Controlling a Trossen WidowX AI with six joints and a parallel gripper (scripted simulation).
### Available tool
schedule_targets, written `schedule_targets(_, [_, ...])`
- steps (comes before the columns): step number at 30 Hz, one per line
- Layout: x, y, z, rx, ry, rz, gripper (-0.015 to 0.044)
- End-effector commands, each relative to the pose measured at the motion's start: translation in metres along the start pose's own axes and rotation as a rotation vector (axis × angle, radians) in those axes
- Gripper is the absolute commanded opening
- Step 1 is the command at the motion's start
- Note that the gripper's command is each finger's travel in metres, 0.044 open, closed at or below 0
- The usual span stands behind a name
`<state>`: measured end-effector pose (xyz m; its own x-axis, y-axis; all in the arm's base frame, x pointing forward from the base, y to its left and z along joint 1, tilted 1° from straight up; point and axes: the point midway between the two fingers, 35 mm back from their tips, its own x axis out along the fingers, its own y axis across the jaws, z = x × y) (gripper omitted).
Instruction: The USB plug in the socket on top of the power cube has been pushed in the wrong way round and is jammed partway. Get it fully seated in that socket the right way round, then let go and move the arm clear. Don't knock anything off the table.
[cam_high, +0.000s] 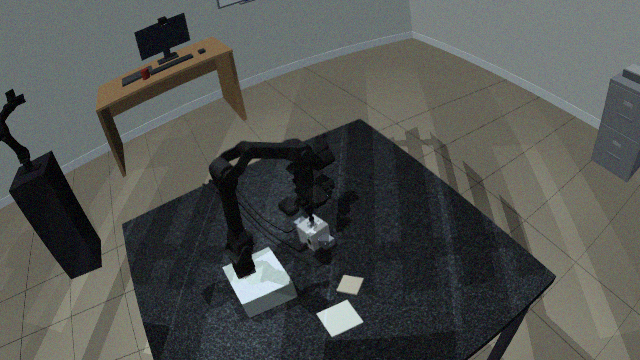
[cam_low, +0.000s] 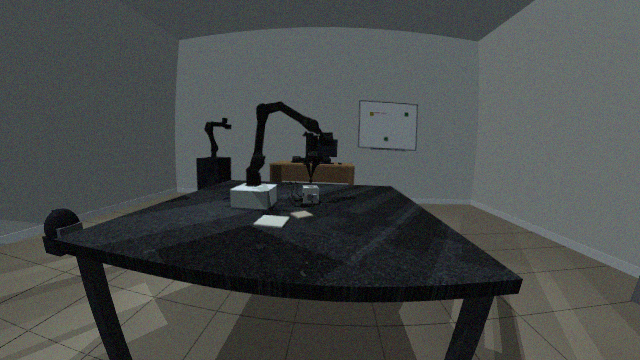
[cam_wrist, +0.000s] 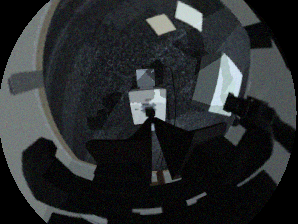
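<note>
A black robot arm on a white box reaches over a dark worktop. Its end effector points down, fingers nearly together, gripping something small and dark at the top of the white power cube. That is where the USB plug's socket is, but the plug's direction and depth cannot be made out. Two pale flat squares, the smaller one and the larger one, lie near the box.
</note>
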<state>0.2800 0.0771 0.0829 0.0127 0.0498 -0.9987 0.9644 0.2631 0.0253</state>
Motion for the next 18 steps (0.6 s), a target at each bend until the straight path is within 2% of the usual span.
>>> schedule_targets(1, [0.0013, -0.0001, -0.0005, -0.006, 0.006, -0.002, 0.0])
schedule_targets(18, [0.0034, -0.0001, -0.0015, -0.005, 0.019, -0.002, 0.0])
